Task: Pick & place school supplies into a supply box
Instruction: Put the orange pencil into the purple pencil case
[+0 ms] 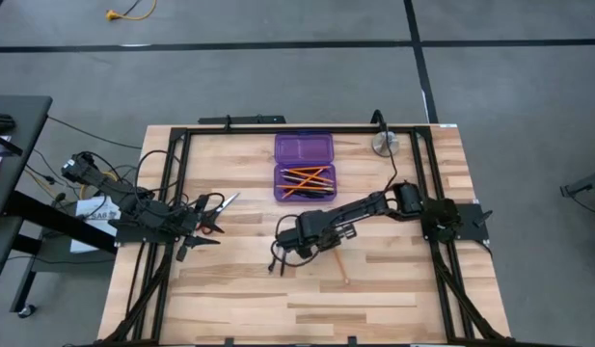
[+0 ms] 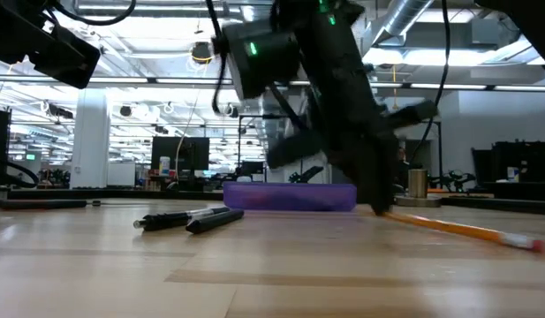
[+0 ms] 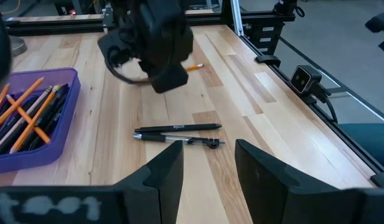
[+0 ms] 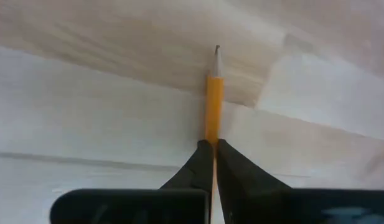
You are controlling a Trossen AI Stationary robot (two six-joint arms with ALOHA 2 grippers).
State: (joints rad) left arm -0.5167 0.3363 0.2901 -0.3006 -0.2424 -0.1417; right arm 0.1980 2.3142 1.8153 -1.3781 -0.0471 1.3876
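Currently I have the right pincer (image 1: 295, 236) low at the centre of the high view, its fingers (image 4: 201, 163) clamped together on an orange pencil (image 4: 213, 106) that lies flat on the table (image 1: 393, 289). In the right wrist view the sharpened tip points away from the fingers. In the low view the same pencil (image 2: 457, 230) runs toward the right edge of the frame, with its eraser end farthest right.

The left pincer (image 1: 202, 224) sits at the left of the high view, fingers (image 3: 160, 180) apart and holding nothing. Red-handled scissors (image 1: 217, 214) lie just beside it. Two black pens (image 3: 178, 134) lie side by side on the table ahead of it.

The supply box (image 1: 304, 166) lies open in the upper centre of the high view. Its nearer half holds several orange pencils (image 1: 307, 180). A round silver object (image 1: 384, 145) stands to the box's right.
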